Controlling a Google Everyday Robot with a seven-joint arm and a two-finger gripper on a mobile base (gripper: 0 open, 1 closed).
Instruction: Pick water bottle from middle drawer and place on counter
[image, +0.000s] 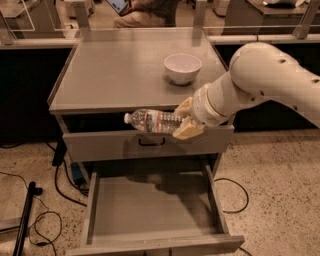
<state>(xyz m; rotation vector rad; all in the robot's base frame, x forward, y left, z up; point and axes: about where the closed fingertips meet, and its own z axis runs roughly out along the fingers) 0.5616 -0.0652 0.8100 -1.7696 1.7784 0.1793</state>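
My gripper (183, 120) is shut on the water bottle (150, 121), a clear ribbed bottle held sideways with its white cap pointing left. It hangs in the air in front of the cabinet, at the height of the counter's front edge and above the open middle drawer (150, 207). The drawer is pulled out, and its bare grey floor shows only the shadow of arm and bottle. The counter (115, 70) is the flat grey cabinet top just behind the bottle.
A white bowl (183, 67) stands on the right part of the counter. A closed drawer front with a black loop handle (151, 142) sits under the counter edge. Cables (35, 220) and a black pole lie on the floor at left.
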